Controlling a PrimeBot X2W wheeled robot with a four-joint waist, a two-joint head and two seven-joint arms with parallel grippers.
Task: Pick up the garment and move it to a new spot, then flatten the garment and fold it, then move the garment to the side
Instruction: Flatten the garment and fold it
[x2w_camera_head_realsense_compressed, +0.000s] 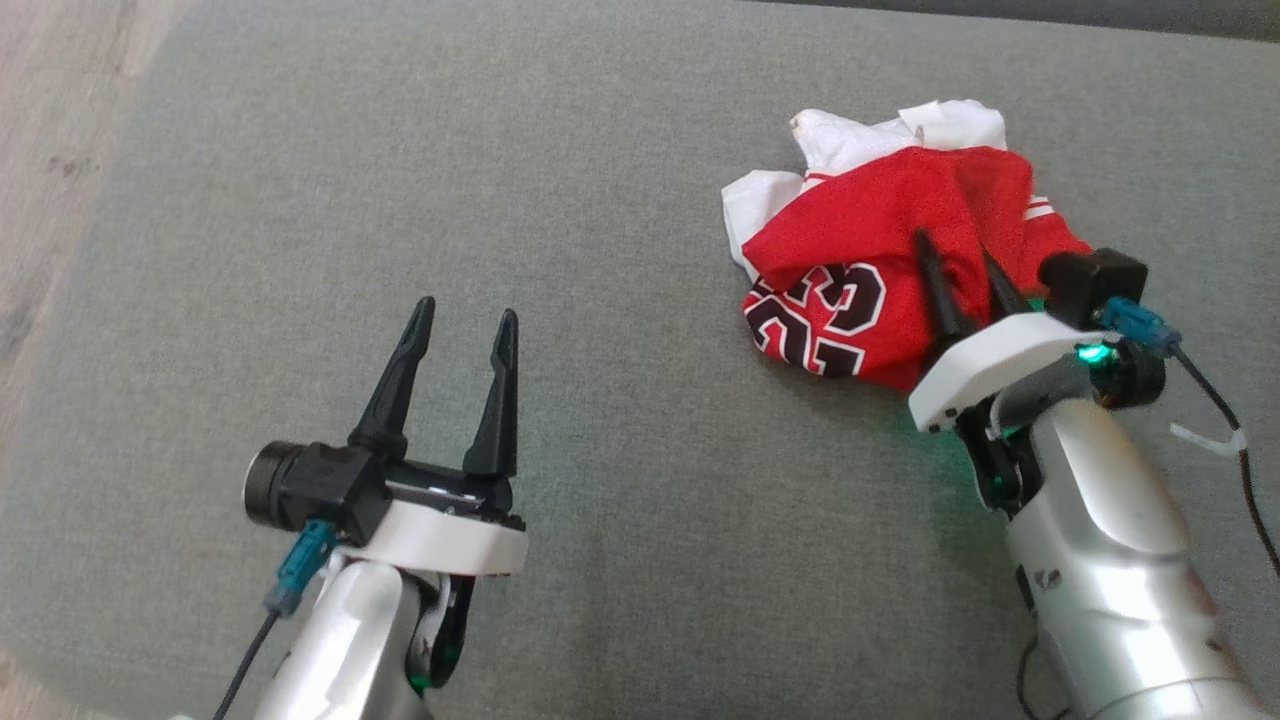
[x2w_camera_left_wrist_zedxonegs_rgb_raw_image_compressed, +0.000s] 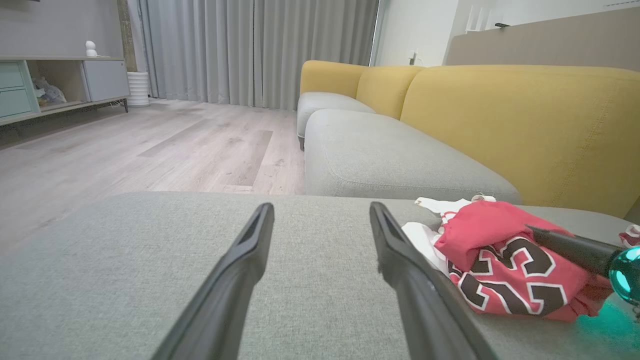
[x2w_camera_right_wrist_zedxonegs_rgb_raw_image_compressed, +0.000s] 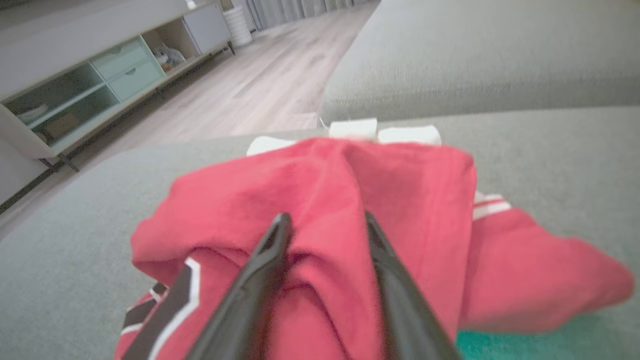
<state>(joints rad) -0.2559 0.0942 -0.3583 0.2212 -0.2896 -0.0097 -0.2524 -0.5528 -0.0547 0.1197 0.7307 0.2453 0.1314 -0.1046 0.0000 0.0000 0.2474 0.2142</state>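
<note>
Since the garment (x2w_camera_head_realsense_compressed: 880, 250) lies crumpled toward the cushion's (x2w_camera_head_realsense_compressed: 620, 150) far edge, on its right side, your right gripper (x2w_camera_head_realsense_compressed: 952, 245) is the nearer one. Its jaws straddle a raised red fold, tips pointing at the far edge; you cannot tell whether they pinch it. Your left gripper (x2w_camera_head_realsense_compressed: 468, 308) hangs well apart, jaws spread wide.

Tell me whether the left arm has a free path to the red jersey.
Probably yes: only bare grey cushion lies between the open left end effector and the jersey, though the right end effector is at its near side.
</note>
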